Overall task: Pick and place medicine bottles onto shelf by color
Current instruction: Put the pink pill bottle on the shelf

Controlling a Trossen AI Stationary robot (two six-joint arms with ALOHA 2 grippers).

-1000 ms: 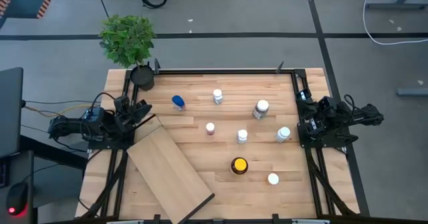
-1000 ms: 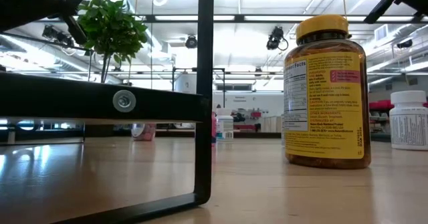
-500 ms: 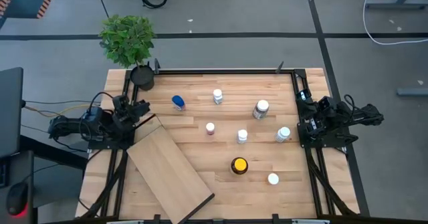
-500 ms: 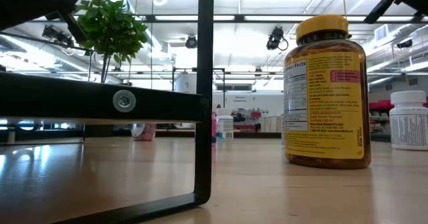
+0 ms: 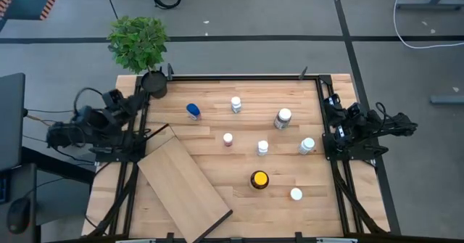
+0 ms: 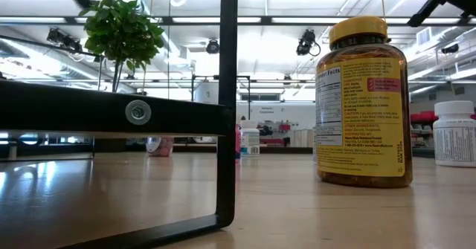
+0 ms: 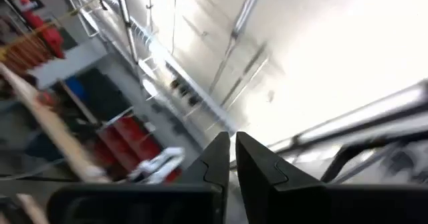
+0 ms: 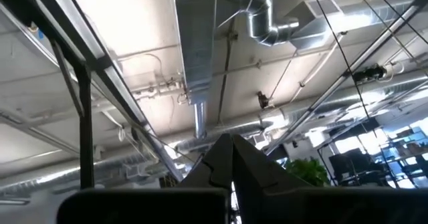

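Several medicine bottles stand upright on the slatted tabletop: a blue-capped one (image 5: 193, 110), white-capped ones (image 5: 236, 104) (image 5: 283, 117) (image 5: 307, 146), a pinkish one (image 5: 228, 138) and a dark amber one with a yellow cap (image 5: 259, 179) (image 6: 363, 104). The shelf (image 5: 183, 181), a pale board, lies askew at the near left. My left gripper (image 5: 132, 101) (image 7: 229, 150) is raised at the table's left edge, shut and holding nothing. My right gripper (image 5: 330, 121) (image 8: 232, 150) is at the right edge, shut and holding nothing. Both point up at the ceiling.
A black plant pot (image 5: 154, 83) with a leafy plant (image 5: 138, 43) stands at the far left corner, close to my left arm. A dark frame rail (image 5: 239, 76) runs round the tabletop. In the low view a dark bar and post (image 6: 227, 108) fill the left foreground.
My left gripper has lifted and drawn back from the shelf's far end toward the table's far left corner, turning somewhat as it rose. It has stayed shut. The bottles and the shelf have kept their places.
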